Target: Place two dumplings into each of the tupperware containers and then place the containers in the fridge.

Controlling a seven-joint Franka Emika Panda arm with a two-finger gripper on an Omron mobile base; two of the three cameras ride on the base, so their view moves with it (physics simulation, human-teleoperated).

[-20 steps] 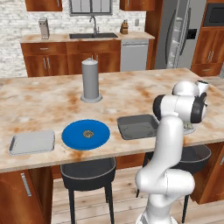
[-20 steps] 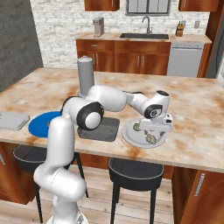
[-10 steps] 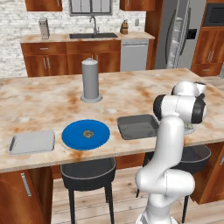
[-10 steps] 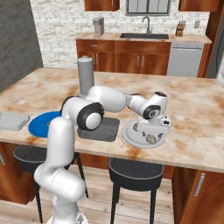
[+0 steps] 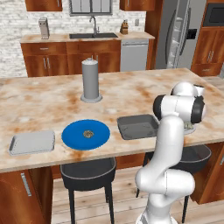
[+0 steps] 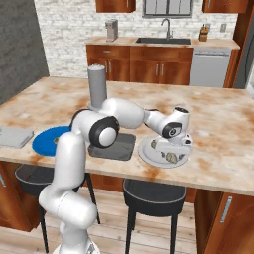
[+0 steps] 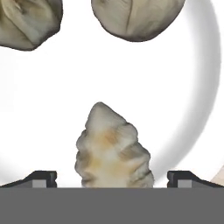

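Note:
My gripper point(image 7: 113, 179) is open low over the round light-grey plate point(image 6: 149, 158). A pale lumpy dumpling point(image 7: 113, 148) sits between the two fingertips point(image 7: 42, 178), with a gap on each side. Two more dumplings point(image 7: 138, 17) lie farther along the plate. In the right base view the gripper point(image 6: 179, 149) hangs over that plate beside a dumpling point(image 6: 170, 157). Another dumpling point(image 5: 89, 132) rests on the blue plate point(image 5: 72, 138). The dark grey tupperware container point(image 5: 138, 126) and the light grey one point(image 5: 32, 142) lie on the counter. The fridge point(image 5: 177, 35) stands at the back right.
A tall grey paper-towel cylinder point(image 5: 91, 81) stands mid-counter behind the blue plate. Black stools point(image 5: 87, 170) sit under the counter's near edge. The sink and wooden cabinets point(image 5: 92, 37) line the far wall.
The hand has shifted only slightly over the round light-grey plate. The jaws stay open and nothing else has moved.

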